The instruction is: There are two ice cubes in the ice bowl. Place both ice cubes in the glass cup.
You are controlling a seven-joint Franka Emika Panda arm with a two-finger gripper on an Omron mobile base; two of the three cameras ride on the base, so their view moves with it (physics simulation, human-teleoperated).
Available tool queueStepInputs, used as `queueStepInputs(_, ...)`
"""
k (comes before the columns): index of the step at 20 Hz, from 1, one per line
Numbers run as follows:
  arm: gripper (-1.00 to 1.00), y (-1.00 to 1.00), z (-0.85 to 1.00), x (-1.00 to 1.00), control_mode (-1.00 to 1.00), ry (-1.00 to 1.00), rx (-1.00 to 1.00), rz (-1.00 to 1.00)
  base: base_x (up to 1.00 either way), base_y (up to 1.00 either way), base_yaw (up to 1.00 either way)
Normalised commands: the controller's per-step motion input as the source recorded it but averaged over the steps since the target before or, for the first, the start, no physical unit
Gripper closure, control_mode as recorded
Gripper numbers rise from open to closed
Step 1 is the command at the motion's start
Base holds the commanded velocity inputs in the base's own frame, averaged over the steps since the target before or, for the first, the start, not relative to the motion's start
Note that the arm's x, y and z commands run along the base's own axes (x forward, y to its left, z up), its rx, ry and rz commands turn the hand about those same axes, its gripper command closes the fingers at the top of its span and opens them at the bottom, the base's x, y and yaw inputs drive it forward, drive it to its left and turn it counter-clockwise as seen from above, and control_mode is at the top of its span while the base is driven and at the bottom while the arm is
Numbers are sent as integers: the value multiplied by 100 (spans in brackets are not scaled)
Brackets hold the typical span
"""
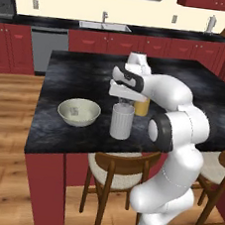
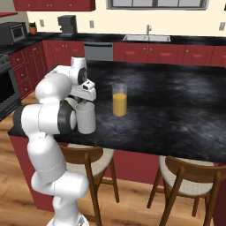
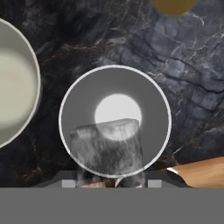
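The dark marbled surface (image 1: pixel 79 75) of the kitchen island carries everything, and the jaws (image 1: pixel 124 102) hang over its near edge, pointing straight down. In the left base view the white arm (image 1: pixel 175 127) rises from the lower right and bends over so that its hand sits right above the cup (image 1: pixel 122 121). Wooden stools (image 2: pixel 84 165) with pale seats stand beneath the near edge, under the arm.

The bowl (image 1: pixel 79 112) is the widest thing on the surface. It rests to the jaws' left in the left base view, apart from the cup, and one cube (image 1: pixel 74 111) lies on its floor. In the hand view its pale rim (image 3: pixel 36 78) curves in at the left edge, close beside the cup's rim but not touching it.

The cup stands upright directly below the jaws. In the hand view its round mouth (image 3: pixel 153 100) is nearly centred, with the bright bottom showing through.

A smaller glass of orange liquid (image 2: pixel 119 99) stands just past the cup, farther from the near edge, upright; in the right base view it is to the right of the jaws.

The jaws are closed on the second cube (image 3: pixel 107 146), a grey translucent block gripped between the finger tips. It hangs over the cup's mouth, toward the near side of the rim in the hand view.
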Motion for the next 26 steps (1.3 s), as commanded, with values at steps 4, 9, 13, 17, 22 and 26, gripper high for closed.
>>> queueStepInputs(4, 100, -10, 0, -5, -100, 0, 0, 0, 0, 0, 0)
queueStepInputs(9, 100, 6, -19, -2, -100, 0, -3, 0, 0, 0, 0)
queueStepInputs(13, 100, 0, -22, 0, -100, 0, -2, 0, 0, 0, 0)
queueStepInputs(17, 100, 0, -12, 0, -100, 0, 0, 0, 0, 0, 0)
queueStepInputs(22, 100, 0, -1, 14, -100, 0, 0, 0, 0, 0, 0)
queueStepInputs(26, 100, 0, 0, 20, -100, 0, 0, 0, 0, 0, 0)
